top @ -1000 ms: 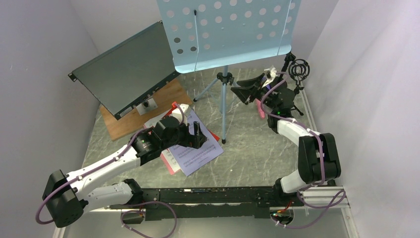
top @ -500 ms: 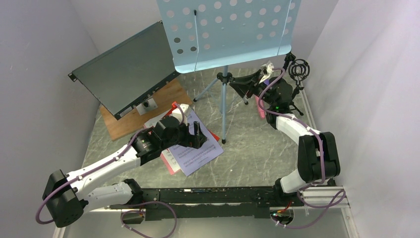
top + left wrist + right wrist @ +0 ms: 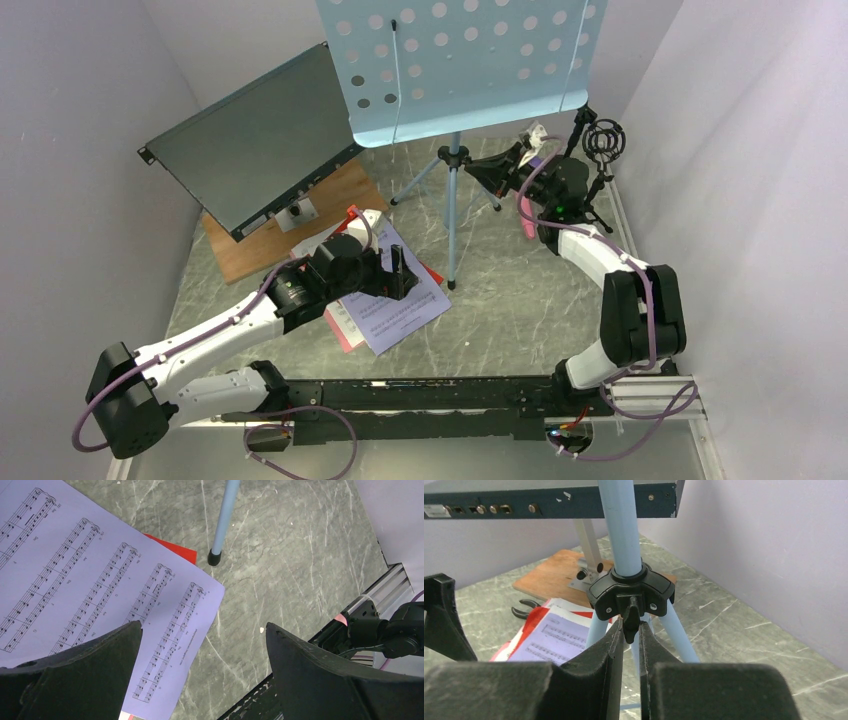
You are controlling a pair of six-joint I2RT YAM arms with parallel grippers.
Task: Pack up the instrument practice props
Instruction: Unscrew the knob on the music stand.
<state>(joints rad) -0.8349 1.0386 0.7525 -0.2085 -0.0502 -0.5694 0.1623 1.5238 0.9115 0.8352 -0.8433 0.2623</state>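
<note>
Far left: a dark metal box sits tilted, its low edge held up above a wooden board. Black pliers lie on the counter just beside the papers.

Left of centre: the left hand hangs over the sheet-music pages, fingers spread wide, holding nothing. A lavender page is on top, staves facing up. A red page peeks out beneath it, and a pink page shows at the near edge.

Centre: the music stand is upright on the counter, its light-blue perforated rack at the top. One tripod foot is planted near the corner of the lavender page.

Right of centre: the right hand reaches in at the stand's black hub, where the legs meet the pole. Its fingers are pinched in on the small black knob hanging from that hub.

Right: a pink microphone shows beside the right arm's wrist; I cannot tell what it rests on. A black mic support stands in the far right corner, near the wall.
</note>
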